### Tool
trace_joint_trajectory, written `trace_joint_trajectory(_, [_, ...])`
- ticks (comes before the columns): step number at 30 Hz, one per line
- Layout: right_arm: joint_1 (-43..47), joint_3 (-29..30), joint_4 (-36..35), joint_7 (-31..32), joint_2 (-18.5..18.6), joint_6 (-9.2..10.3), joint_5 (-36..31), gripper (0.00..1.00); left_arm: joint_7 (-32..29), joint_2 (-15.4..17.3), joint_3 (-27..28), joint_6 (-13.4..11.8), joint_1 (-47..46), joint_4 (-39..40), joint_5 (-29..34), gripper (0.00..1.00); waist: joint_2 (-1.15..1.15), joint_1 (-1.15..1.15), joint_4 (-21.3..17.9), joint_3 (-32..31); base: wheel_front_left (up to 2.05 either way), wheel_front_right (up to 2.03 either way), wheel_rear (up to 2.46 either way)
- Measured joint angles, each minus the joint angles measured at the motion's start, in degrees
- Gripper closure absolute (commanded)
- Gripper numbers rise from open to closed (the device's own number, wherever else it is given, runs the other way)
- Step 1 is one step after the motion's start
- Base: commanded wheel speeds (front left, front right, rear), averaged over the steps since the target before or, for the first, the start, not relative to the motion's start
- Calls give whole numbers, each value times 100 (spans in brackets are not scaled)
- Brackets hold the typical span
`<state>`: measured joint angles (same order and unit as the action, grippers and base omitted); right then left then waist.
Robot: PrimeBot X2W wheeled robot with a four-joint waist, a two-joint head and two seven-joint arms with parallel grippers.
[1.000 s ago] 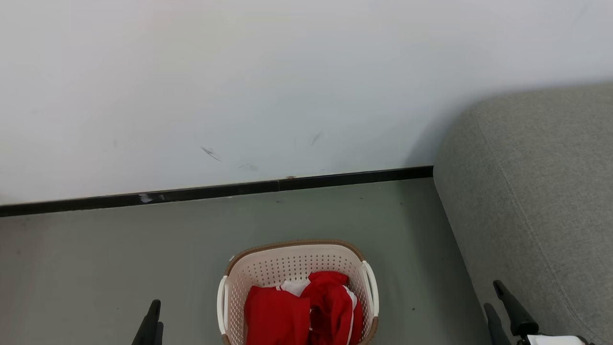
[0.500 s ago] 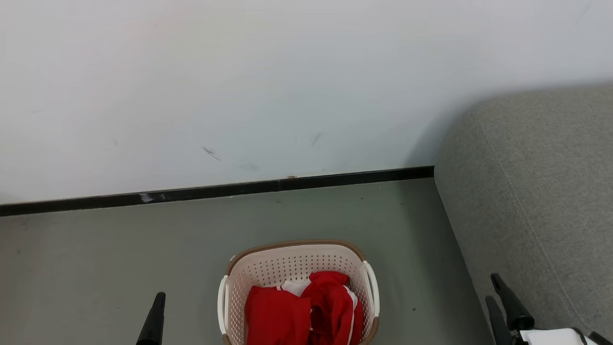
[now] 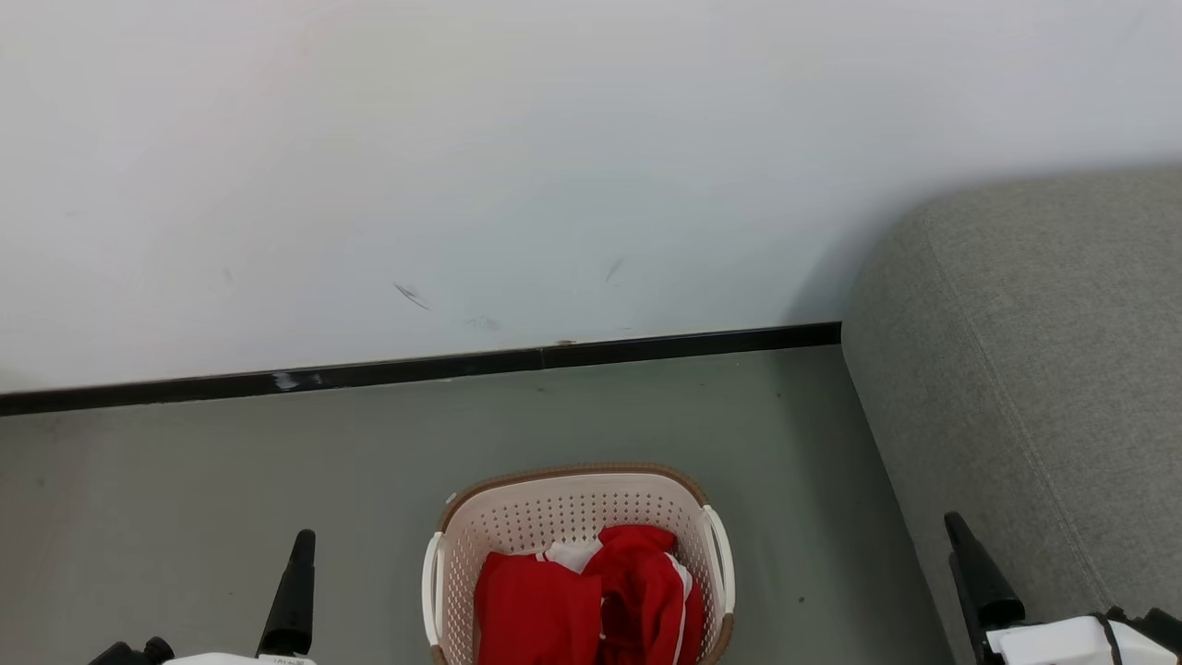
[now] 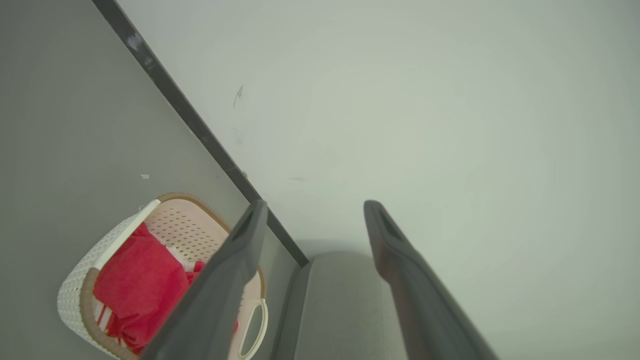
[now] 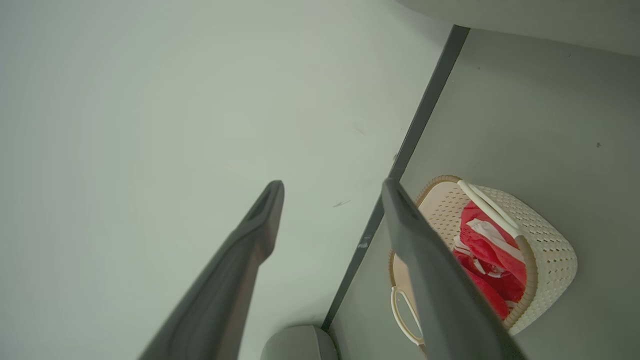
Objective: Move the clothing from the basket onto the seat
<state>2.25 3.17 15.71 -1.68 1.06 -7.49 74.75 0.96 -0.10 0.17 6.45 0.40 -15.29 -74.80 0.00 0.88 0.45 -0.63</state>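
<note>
"Where do things stand?"

"Both my hands are empty. My left gripper (image 4: 315, 209) has its fingers spread wide, and so does my right gripper (image 5: 333, 184). The clothing (image 3: 572, 605), a red heap with white trim, lies in the basket (image 3: 568, 470) at the bottom centre of the head view, on the floor (image 3: 231, 462). The seat (image 3: 1043, 369) runs down the right side. I judge that nothing has been moved across yet."

"What worries you?"

"The basket looks light, and its walls are full of holes. If a fingertip catches a hole or the white handle (image 3: 723, 554) instead of cloth, I could drag or tip the whole thing. The clothing looks bunched together, too. If I pinch one fold, two pieces may rise at once, or one may slip off onto the floor between basket and seat."

"And your right side?"

"My right gripper sits at the lower right, hard by the seat's edge. A careless swing toward the basket could scrape the seat. The basket's near rim is also cut off by the bottom of the frame, so I'd be reaching partly blind."
</note>
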Motion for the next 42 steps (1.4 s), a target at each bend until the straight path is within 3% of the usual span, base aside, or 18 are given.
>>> trace_joint_trajectory(11, [-15, -119, -170, -205, 87, 0, -1291, 0, 225, 25, -92, -84, -32, 331, 1196, 0, 0, 11, 20, -37, 0, 0, 0])
trace_joint_trajectory(28, [-13, -292, -330, -547, 90, 0, -3000, 0, 580, 167, -416, -374, -31, 828, 3420, 0, 0, -65, 57, -3, 0, 0, 0])
trace_joint_trajectory(42, [13, -481, -370, -800, 115, 0, -4514, 0, 879, 194, -549, -792, 62, 962, 4918, 0, 0, -82, 90, -47, 0, 0, 0])
